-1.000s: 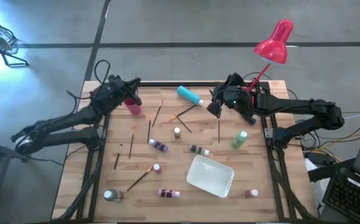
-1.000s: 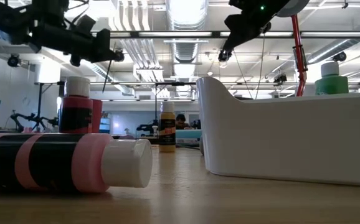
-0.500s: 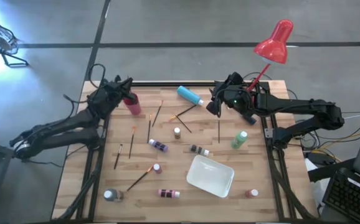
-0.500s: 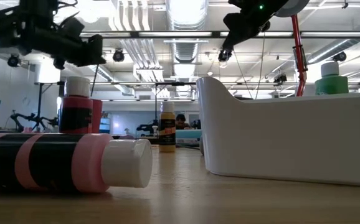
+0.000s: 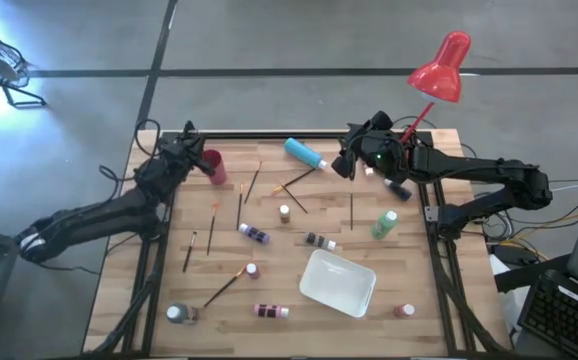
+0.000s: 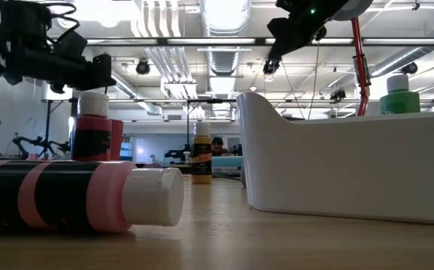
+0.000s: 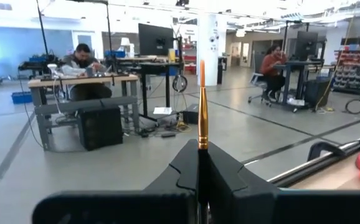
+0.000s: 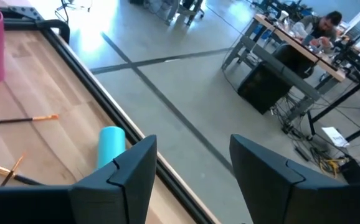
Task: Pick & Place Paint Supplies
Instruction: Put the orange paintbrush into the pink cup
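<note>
My left gripper [image 5: 191,150] hovers at the table's far left, beside the pink cup [image 5: 212,166], shut on a thin paintbrush [image 7: 202,106] whose gold ferrule and orange tip stick out past the fingers. My right gripper [image 5: 347,160] hangs open above the table's far right part, near the lying teal bottle [image 5: 305,152], with nothing between its fingers [image 8: 136,168]. Several brushes [image 5: 252,183] and small white-capped bottles [image 5: 254,234] lie scattered on the wooden top. My left gripper pinches the paintbrush between its two shut fingers, just below the ferrule [image 7: 201,147]. The brush runs along the fingers, its bristle end pointing forward past the fingertips. The handle behind is hidden by the fingers. The brush is lifted clear of the table.
A white tray [image 5: 337,283] sits at the near right, and a green bottle [image 5: 385,224] stands just beyond it. A red desk lamp [image 5: 441,68] rises at the far right corner. A pink bottle [image 6: 74,196] lies near the front edge. Black rails frame the table's sides.
My left gripper, still shut on the brush, has sunk and drawn back toward the table's left edge, away from the pink cup. My right gripper has stayed where it was.
</note>
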